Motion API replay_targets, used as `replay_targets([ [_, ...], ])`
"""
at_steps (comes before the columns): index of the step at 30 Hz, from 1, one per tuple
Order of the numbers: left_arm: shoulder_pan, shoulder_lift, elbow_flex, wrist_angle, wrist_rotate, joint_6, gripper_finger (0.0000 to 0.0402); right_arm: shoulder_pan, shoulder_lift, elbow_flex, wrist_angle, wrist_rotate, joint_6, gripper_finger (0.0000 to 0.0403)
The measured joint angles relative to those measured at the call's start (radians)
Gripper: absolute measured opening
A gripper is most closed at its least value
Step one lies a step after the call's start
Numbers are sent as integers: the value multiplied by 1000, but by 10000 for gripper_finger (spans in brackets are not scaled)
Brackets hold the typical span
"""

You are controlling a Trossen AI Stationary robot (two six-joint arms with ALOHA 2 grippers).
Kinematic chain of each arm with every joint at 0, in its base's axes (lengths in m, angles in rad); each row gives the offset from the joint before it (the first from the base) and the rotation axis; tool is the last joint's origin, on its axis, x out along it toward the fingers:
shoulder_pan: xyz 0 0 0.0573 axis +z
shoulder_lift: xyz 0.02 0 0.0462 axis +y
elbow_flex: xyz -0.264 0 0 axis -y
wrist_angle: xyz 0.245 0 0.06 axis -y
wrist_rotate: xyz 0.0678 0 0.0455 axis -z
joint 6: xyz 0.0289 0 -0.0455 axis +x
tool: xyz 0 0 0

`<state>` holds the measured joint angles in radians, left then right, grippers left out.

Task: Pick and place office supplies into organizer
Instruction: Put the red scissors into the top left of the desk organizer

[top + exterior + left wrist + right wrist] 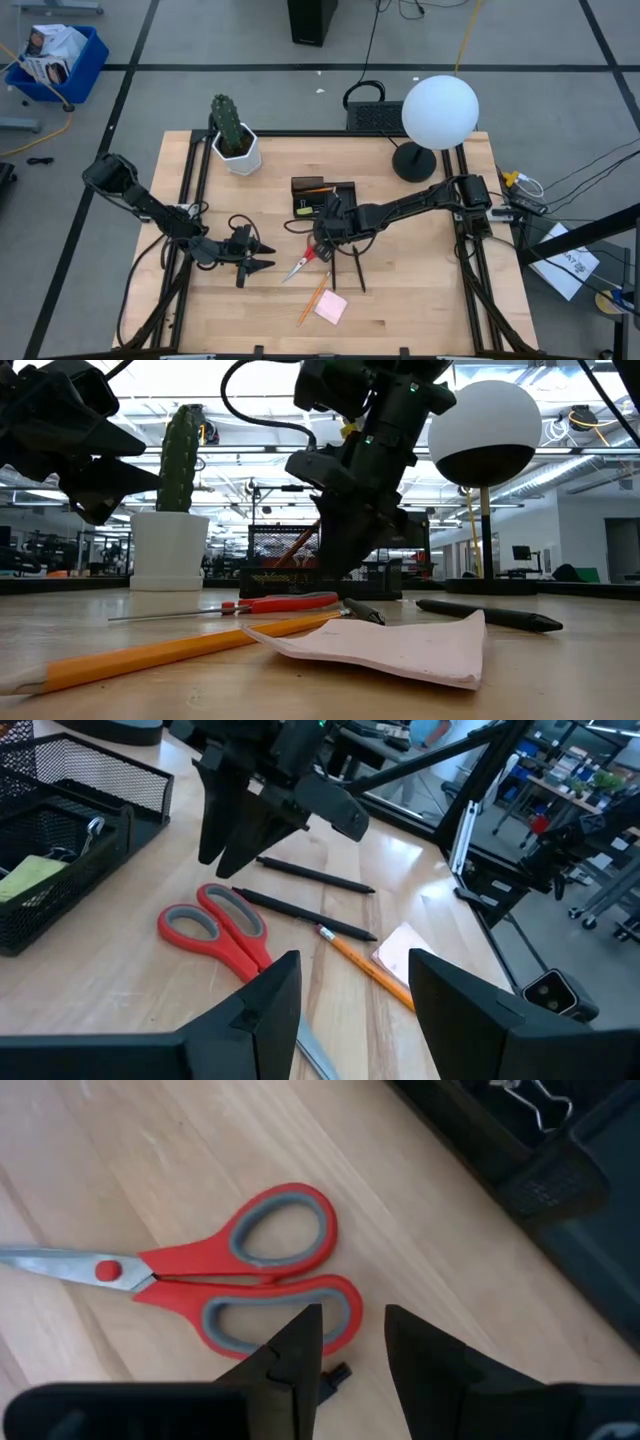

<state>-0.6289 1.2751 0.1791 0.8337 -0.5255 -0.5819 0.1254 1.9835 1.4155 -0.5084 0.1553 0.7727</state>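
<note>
Right pincer (352,1342) hovers just above scissors (240,1275) handles, narrow gap, seemingly empty. Left pincer (262,256) wide, parked beside them above surface (420,290).

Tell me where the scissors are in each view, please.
High view: scissors lie at table centre, below the organizer.
Low view: scissors lie at centre, before the organizer.
Left wrist view: scissors are centre-left, the organizer at the far left.
Right wrist view: scissors are at centre.
Shared landmark: the organizer, whose corner also shows in the right wrist view.
</note>
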Motion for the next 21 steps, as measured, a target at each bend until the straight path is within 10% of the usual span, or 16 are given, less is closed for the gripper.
replay_targets([
  [21,0,0,0,-9,2,0,189,11,105,4,29,-70,-37,95],
])
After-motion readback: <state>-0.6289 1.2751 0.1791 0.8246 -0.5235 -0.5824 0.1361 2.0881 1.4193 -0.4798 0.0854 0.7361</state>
